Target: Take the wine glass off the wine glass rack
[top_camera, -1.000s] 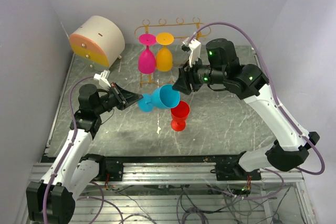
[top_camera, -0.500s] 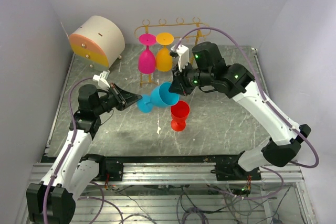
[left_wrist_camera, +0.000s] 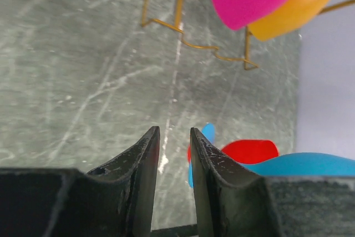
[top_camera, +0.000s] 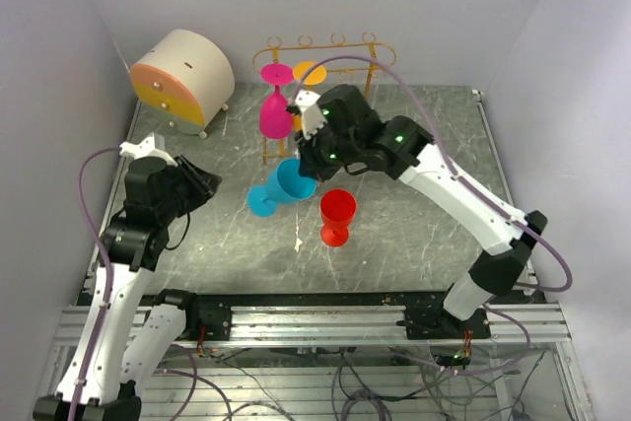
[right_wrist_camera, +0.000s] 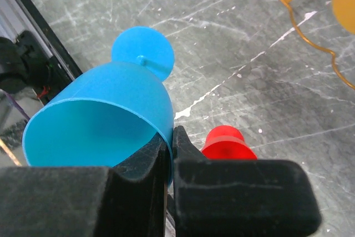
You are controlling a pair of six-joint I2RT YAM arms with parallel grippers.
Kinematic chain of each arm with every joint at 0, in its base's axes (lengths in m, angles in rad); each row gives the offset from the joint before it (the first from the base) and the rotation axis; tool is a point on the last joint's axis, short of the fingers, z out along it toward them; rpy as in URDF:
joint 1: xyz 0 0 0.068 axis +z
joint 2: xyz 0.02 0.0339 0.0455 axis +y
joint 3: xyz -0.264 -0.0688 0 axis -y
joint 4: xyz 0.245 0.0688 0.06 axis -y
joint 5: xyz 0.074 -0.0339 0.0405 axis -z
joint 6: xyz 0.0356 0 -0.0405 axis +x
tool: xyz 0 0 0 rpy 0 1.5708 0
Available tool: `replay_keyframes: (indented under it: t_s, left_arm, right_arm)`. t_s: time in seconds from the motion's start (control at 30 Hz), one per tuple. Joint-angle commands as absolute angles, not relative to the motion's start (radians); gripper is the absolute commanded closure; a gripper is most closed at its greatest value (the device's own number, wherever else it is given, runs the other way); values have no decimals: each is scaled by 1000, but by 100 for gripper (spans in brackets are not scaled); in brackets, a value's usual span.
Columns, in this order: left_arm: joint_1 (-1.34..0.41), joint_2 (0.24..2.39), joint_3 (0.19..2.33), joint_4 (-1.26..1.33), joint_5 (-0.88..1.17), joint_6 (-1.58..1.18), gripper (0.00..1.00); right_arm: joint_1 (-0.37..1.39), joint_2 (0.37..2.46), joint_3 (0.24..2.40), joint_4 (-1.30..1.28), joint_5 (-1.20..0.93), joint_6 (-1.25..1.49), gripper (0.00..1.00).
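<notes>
Left arm [top_camera: 113, 293] and right arm [top_camera: 463, 199]: white link shells, black joint housings. Lilac cable [top_camera: 81, 194] runs along each. White bracket [top_camera: 146, 149] at each wrist. Small green lights [top_camera: 398, 124] on the right arm's black housings. Left end effector [left_wrist_camera: 174, 132]: matte black fingers [left_wrist_camera: 143, 162], edges scuffed grey-white. Right end effector [right_wrist_camera: 169, 136] — same black finish.

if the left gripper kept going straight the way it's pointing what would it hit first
Most likely the foot of the blue wine glass, seen just past the left gripper and its fingers; the red glass stands behind it. Depth is hard to judge.
</notes>
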State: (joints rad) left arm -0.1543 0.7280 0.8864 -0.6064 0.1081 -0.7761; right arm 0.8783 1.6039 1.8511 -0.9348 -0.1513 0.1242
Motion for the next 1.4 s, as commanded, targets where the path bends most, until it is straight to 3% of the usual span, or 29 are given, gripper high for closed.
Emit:
replay_keyframes:
  t_s: [0.0,0.4,0.87,1.1,1.37]
  left_arm:
    - [-153,648,872,-685,-99,-701,61]
    - [-153,645,811,-655,-92,-628,63]
    - [-153,661,801,-635,-56,-620,64]
    - [-153,673,796,-631,-45,-623,63]
    - [-153,685,806,-640,-45,-618,62]
  right_arm:
    - [949,1704,1917,-984,-59,108,100]
    - [950,1934,1993,-1055,81,111,100]
    - [930,1992,1925,-1068,137,111,100]
    - [930,1961,1895,-1057,131,107,75]
    - [928,1858,1979,-1072,203,135,53]
